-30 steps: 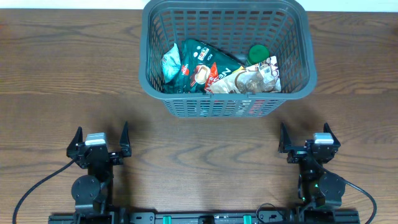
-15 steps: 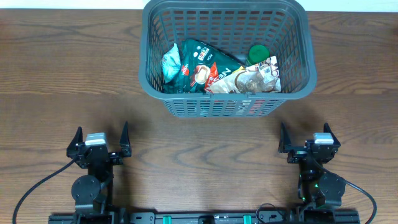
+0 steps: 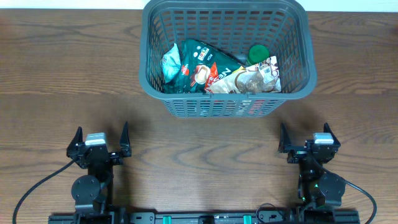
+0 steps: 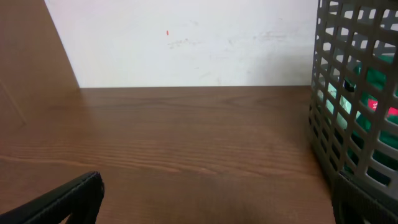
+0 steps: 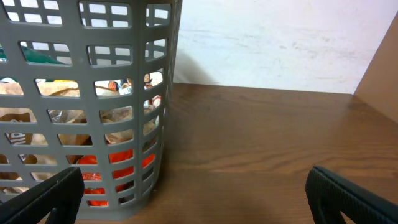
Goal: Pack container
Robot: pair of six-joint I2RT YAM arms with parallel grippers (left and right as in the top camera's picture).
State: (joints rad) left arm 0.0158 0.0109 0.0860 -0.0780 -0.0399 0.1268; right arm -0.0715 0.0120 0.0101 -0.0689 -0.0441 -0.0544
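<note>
The container (image 3: 217, 107), a dark grey slotted basket, stands at the far middle of the wooden table. Inside lie a dark green packet (image 3: 198, 65), a pale blue packet (image 3: 171, 62), a brown and white packet (image 3: 252, 78) and a green round lid (image 3: 258, 54). My left gripper (image 3: 101, 128) rests open near the front left, well short of the basket. My right gripper (image 3: 304, 127) rests open near the front right. In the left wrist view the container (image 4: 354, 93) is at the right edge, and nothing is between the fingers (image 4: 68, 199). In the right wrist view the container (image 5: 93, 81) fills the left half.
A white wall (image 4: 186, 43) runs behind the table. A brown panel (image 4: 31, 62) rises at the far left and another brown panel (image 5: 379, 68) at the far right. Bare tabletop (image 3: 199, 155) lies between the two grippers and the basket.
</note>
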